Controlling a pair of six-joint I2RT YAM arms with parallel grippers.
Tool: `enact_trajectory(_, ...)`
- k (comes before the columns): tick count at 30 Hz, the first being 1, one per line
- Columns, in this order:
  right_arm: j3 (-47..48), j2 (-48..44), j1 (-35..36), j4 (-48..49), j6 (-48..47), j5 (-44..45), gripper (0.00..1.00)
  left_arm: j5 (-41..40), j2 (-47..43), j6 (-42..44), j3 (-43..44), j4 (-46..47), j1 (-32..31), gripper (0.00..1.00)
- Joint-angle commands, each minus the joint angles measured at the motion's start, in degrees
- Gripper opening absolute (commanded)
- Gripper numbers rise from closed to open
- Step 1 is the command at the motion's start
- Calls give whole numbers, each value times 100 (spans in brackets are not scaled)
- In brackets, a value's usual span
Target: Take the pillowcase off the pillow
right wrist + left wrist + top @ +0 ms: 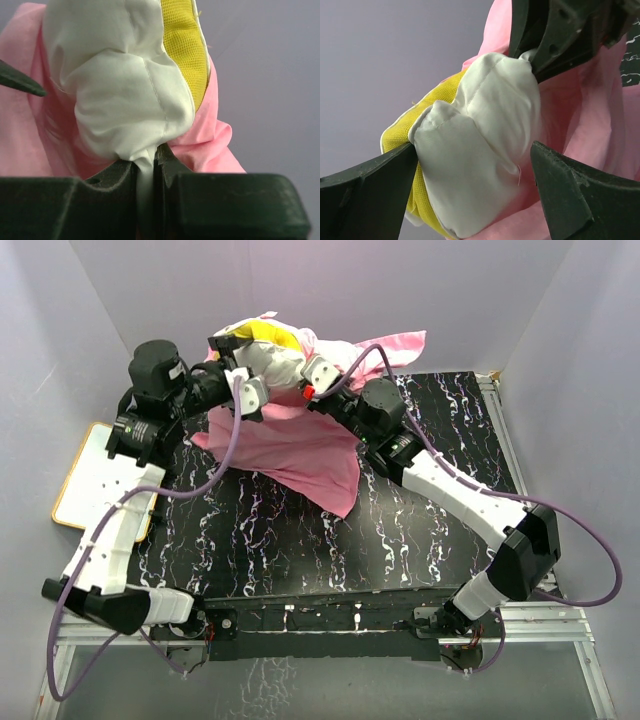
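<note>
Right gripper [150, 162]: jaws almost closed, pinches white corner of pillow [125, 90]. Left gripper [475, 165]: jaws very wide, one on each side of pillow's white end. One finger [380, 185] touches it, other just beside, no squeeze. Pillow held up by far edge of table [300, 540]. Pillowcase [300, 455] wraps pillow's back part, hangs down onto table near far edge.

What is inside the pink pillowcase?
A white pillow with a yellow band pokes out of the pillowcase. How much of the pillow is inside can't be seen, because the pink fabric covers it.
</note>
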Motion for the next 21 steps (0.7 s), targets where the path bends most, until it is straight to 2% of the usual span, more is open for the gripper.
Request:
enact_trajectory(1, 317, 189, 163, -13, 288, -258, 8, 885, -676, -332, -902, 1882, -235, 90)
enact_trajectory(5, 368, 197, 179, -104, 366, -274, 8, 1069, -738, -458, -1065, 2119, -235, 90)
enact_trajectory(7, 458, 233, 179, -204, 413, -206, 8, 1110, -885, -736, -1447, 3126, -235, 89)
enact_trajectory(10, 528, 259, 183, -264, 429, 8, 8, 934, -1152, -1200, -2282, 5126, -235, 90)
enact_trajectory(14, 613, 312, 150, -320, 392, 509, 8, 171, -1068, -1272, -2534, 5968, -237, 89)
enact_trajectory(15, 653, 329, 127, -384, 393, 556, 8, 138, -1029, -1264, -2431, 5642, -236, 89)
enact_trajectory(19, 378, 108, 115, -121, 352, 169, 8, 438, -227, -51, -278, 933, -236, 88)
enact_trajectory(21, 508, 150, 114, -280, 409, 193, 8, 401, 308, 692, 588, -990, -235, 87)
